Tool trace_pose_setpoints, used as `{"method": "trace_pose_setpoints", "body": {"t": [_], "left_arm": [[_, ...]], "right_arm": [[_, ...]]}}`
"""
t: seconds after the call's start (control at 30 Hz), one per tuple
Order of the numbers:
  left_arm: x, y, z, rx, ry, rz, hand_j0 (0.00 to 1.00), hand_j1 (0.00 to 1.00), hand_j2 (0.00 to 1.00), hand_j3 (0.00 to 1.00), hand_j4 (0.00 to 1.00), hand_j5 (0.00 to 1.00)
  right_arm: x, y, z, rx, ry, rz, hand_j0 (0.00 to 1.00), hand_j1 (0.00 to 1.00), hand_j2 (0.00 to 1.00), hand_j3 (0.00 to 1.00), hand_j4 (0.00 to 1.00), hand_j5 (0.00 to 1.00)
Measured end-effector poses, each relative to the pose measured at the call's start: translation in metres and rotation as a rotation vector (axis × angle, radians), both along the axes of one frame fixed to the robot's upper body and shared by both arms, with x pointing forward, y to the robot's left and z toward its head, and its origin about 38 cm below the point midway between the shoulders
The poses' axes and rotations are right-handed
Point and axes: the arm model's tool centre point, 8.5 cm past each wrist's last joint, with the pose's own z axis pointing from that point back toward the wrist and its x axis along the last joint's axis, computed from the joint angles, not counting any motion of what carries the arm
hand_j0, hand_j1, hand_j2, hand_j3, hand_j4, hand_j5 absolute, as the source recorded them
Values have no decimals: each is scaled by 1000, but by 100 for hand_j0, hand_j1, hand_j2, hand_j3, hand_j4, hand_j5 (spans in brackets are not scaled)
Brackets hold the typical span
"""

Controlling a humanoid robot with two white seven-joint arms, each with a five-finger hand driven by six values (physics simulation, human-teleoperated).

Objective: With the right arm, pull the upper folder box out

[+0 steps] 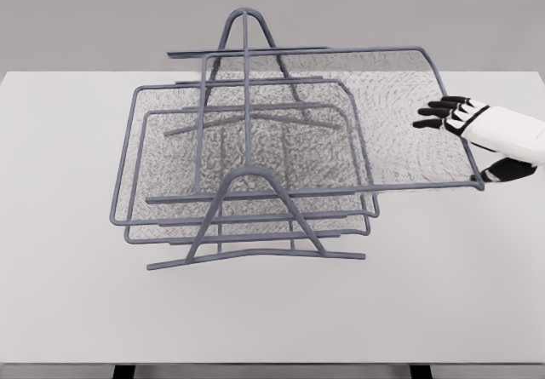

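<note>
White surface [77, 311] under a grey wall; I see my right hand [464, 132] at the right edge, fingers over and thumb under the right rim of the upper folder box [400, 115], clamped on it. That mesh tray juts rightward out of the wire rack [247, 183], which stands mid-surface

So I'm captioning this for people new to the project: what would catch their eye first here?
The grey wire file rack in the middle of the white table dominates. Its upper mesh tray juts far out to the right, clear of the two lower trays. At that tray's right edge sits the right hand, white with black fingers spread over the rim.
</note>
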Motion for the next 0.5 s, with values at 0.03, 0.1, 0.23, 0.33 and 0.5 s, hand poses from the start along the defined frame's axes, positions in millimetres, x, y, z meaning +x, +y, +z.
{"method": "trace_pose_setpoints", "body": {"t": [0.03,0.1,0.23,0.33,0.5], "left_arm": [[0,0,0,0,0,0,100,100,100,100,100,100],[0,0,0,0,0,0,100,100,100,100,100,100],[0,0,0,0,0,0,100,100,100,100,100,100],[0,0,0,0,0,0,100,100,100,100,100,100],[0,0,0,0,0,-1,100,100,100,100,100,100]], "right_arm": [[1,-4,2,-2,-6,-11,100,100,100,100,100,100],[1,-12,6,-5,-9,-34,100,100,100,100,100,100],[-3,-30,1,23,24,-86,100,100,100,100,100,100],[-7,-48,1,41,27,-138,100,100,100,100,100,100],[-6,-74,11,-50,-18,-192,100,100,100,100,100,100]]}}
